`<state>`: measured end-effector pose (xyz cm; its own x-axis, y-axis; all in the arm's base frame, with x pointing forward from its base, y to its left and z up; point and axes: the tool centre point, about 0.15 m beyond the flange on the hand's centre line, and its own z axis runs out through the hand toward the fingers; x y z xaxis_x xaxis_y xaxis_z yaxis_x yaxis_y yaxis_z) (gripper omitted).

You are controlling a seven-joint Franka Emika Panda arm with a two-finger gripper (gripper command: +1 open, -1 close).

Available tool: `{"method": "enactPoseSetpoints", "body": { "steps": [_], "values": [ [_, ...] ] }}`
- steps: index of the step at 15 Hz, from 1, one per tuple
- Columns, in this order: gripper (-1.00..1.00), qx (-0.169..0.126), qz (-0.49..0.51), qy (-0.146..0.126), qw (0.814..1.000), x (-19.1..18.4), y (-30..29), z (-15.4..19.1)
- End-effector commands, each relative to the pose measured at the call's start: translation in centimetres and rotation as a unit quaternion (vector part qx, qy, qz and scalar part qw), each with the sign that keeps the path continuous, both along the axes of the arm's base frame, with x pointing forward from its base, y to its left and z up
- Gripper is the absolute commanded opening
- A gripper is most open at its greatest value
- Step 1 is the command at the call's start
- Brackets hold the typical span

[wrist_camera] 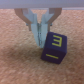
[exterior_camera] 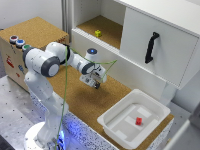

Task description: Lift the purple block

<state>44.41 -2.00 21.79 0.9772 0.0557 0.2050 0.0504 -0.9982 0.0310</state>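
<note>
A white arm [exterior_camera: 47, 62] stands on a perforated metal base [exterior_camera: 15, 107] and reaches over a cork worktop [exterior_camera: 80, 97]. Its hand [exterior_camera: 93, 82] hangs low over the middle of the cork. In the wrist view the hand [wrist_camera: 41, 40] has its two fingers [wrist_camera: 34, 27] pressed close together, with nothing between them. The purple block [wrist_camera: 54, 48] sits on the cork just beside the fingertips, touching or nearly touching them; the blur does not settle which. The block bears yellow markings on its top and front face. In the exterior view the block shows just below the fingertips.

The cork is speckled tan and runs from the base to a white cabinet [exterior_camera: 150, 45]. The cabinet has an open shelf [exterior_camera: 102, 27] lined with the same cork, where a small yellow block [exterior_camera: 98, 33] rests well apart from the hand. A sliding door [exterior_camera: 157, 42] with a black handle [exterior_camera: 151, 47] covers the cabinet toward the exterior view's right. A blue-topped joint [exterior_camera: 92, 51] sits on the arm, near the hand.

A white tray [exterior_camera: 112, 125] lies at the worktop's near corner, on the exterior view's right, and holds a small red block [exterior_camera: 138, 120]. On the exterior view's left a cork-topped box [exterior_camera: 32, 31] carries coloured buttons [exterior_camera: 17, 41] at its edge. A thin green cable [exterior_camera: 65, 95] hangs along the arm. The wall behind is plain white.
</note>
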Motion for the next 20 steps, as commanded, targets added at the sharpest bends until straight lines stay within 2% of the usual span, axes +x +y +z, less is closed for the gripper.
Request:
{"method": "enactPoseSetpoints", "body": {
  "steps": [1,4,6,9,11,12,14,16,20],
  "values": [
    [-1.00,-0.062,-0.034,0.032,0.997,3.1,-3.3,-1.0],
    [-1.00,-0.070,-0.047,0.040,0.996,3.2,-4.7,-1.4],
    [-1.00,-0.065,-0.050,0.040,0.996,2.7,-4.6,-1.4],
    [-1.00,-0.048,-0.054,0.021,0.997,2.2,-4.1,0.2],
    [-1.00,-0.047,-0.072,0.003,0.996,2.5,-4.8,1.7],
    [1.00,-0.042,-0.075,-0.005,0.996,2.4,-5.0,2.8],
    [1.00,-0.040,-0.066,-0.023,0.997,1.8,-5.6,5.0],
    [1.00,-0.035,-0.031,-0.016,0.999,0.8,-6.4,6.0],
    [1.00,-0.052,0.050,0.006,0.997,-1.4,-8.0,5.0]
  ]
}}
